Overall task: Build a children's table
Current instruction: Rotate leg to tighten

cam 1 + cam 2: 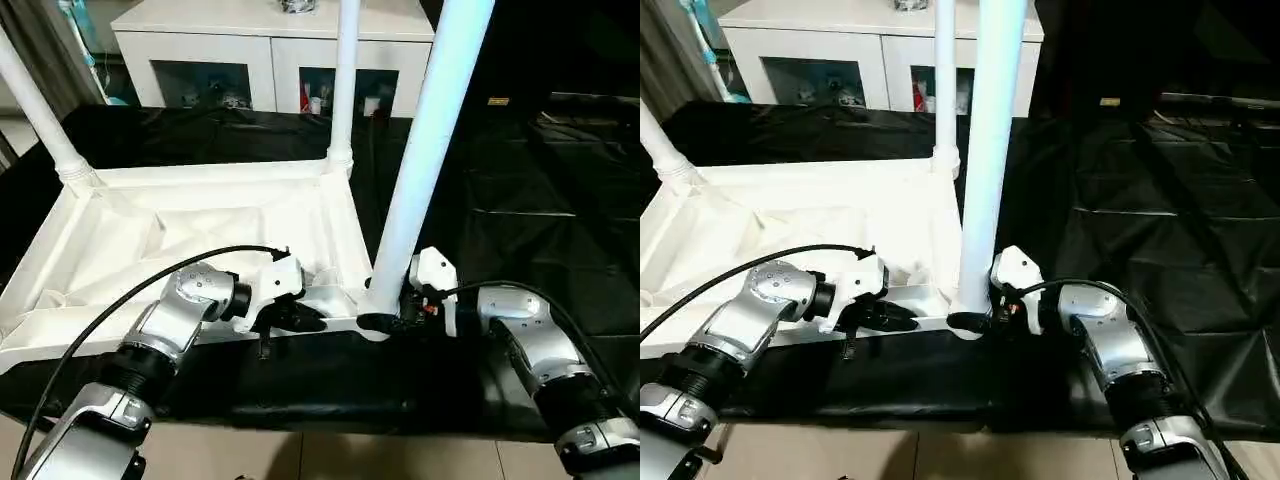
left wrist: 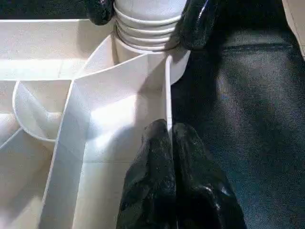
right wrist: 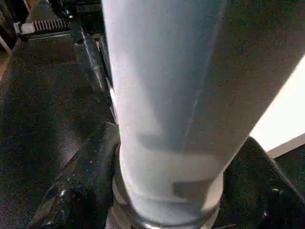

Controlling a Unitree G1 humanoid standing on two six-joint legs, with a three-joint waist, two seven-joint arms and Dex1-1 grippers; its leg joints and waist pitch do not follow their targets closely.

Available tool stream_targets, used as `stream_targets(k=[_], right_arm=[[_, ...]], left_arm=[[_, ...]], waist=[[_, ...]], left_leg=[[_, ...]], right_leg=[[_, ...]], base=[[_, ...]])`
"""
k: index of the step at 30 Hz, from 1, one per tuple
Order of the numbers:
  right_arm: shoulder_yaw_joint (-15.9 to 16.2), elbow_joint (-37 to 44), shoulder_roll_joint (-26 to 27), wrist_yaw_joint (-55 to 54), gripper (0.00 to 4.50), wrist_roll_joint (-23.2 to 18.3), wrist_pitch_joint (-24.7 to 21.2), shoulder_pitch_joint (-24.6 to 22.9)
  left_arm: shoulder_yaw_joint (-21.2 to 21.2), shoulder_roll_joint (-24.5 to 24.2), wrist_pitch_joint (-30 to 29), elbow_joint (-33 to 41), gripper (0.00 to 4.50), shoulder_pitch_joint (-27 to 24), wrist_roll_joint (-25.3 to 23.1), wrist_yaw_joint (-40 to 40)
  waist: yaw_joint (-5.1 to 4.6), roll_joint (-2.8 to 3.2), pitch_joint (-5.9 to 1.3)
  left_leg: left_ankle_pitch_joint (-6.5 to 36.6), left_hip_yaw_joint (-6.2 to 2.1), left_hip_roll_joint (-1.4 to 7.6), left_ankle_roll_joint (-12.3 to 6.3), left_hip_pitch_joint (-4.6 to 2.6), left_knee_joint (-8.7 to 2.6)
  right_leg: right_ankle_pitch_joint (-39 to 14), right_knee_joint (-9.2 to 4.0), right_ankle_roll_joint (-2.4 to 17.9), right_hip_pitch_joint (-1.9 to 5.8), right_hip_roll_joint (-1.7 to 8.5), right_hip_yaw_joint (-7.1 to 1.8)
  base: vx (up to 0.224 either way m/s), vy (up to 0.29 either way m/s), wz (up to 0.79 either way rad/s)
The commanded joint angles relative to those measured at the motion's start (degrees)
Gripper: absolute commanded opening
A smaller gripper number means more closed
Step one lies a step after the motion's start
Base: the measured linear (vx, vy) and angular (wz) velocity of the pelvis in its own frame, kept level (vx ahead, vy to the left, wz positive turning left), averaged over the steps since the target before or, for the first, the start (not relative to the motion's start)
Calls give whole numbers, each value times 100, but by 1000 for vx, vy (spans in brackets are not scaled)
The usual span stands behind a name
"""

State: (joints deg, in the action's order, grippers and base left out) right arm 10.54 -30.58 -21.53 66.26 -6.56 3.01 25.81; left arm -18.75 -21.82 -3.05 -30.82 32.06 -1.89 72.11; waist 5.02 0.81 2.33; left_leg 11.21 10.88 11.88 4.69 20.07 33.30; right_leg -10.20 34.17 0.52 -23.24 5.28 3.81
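The white table top (image 1: pixel 120 250) lies upside down on the black-covered bench, its ribbed underside facing up. One leg (image 1: pixel 40 110) stands in the far left corner socket and a second leg (image 1: pixel 345 80) in the far right one. A third leg (image 1: pixel 430 130) stands at the near right corner. My right gripper (image 1: pixel 385 316) clasps the ribbed base of this third leg (image 2: pixel 147 28), with a finger (image 2: pixel 198 24) pressed on each side. My left gripper (image 2: pixel 170 143) is shut on the thin near rim (image 2: pixel 167 90) of the top, just left of that corner.
A white cabinet (image 1: pixel 270 50) with glass doors stands behind the bench. Black cloth (image 1: pixel 520 200) covers the bench to the right of the top. The bench's near edge (image 1: pixel 330 425) runs just below my forearms, with floor beneath.
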Motion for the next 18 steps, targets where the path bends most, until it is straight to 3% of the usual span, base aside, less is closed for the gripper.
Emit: stream_targets(k=[1,6,8,10,12,13,18], right_arm=[[41,-100,-5,36,264,9,10,51],[-85,-302,192,-408,264,26,-50,88],[-258,-689,505,-1438,264,217,-137,203],[-351,-801,662,-1790,263,209,-223,241],[-432,-870,825,-2127,263,195,-285,272],[-567,-995,1129,-2759,263,179,-455,361],[-800,-1586,1703,-4388,263,353,-508,699]], left_arm=[[-231,-71,-87,-44,0,-134,-125,117],[-209,-13,-177,-166,0,-106,-154,-22],[-98,200,-303,-568,0,65,-235,-518],[-13,328,-393,-796,0,182,-256,-814],[56,452,-450,-1008,0,306,-284,-1116],[195,705,-614,-1342,0,525,-291,-1658],[490,1281,-883,-2003,0,967,-220,-2721]], waist=[[-5,-57,-346],[-7,-36,-350],[-77,-22,-299],[-108,-29,-285],[-125,-15,-280],[-166,-17,-282],[-208,-6,-279]], left_leg=[[786,-14,137,-513,8,-348],[800,-11,137,-505,4,-345],[1135,-11,113,-295,-4,-381],[1443,-43,103,-125,-28,-408],[1545,-54,99,-82,-46,-415],[1580,-59,88,-38,-48,-423],[1645,-75,63,38,-25,-429]], right_leg=[[-520,-275,1496,319,260,-220],[-502,-273,1514,316,258,-217],[-1093,-353,1416,274,261,-223],[-1728,-414,1220,283,277,-220],[-1939,-440,1130,265,281,-227],[-2071,-464,1056,253,260,-227],[-2251,-497,952,246,262,-212]], base=[[0,0,0],[0,0,0],[0,0,0],[0,0,0],[0,0,0],[0,0,0],[0,0,0]])
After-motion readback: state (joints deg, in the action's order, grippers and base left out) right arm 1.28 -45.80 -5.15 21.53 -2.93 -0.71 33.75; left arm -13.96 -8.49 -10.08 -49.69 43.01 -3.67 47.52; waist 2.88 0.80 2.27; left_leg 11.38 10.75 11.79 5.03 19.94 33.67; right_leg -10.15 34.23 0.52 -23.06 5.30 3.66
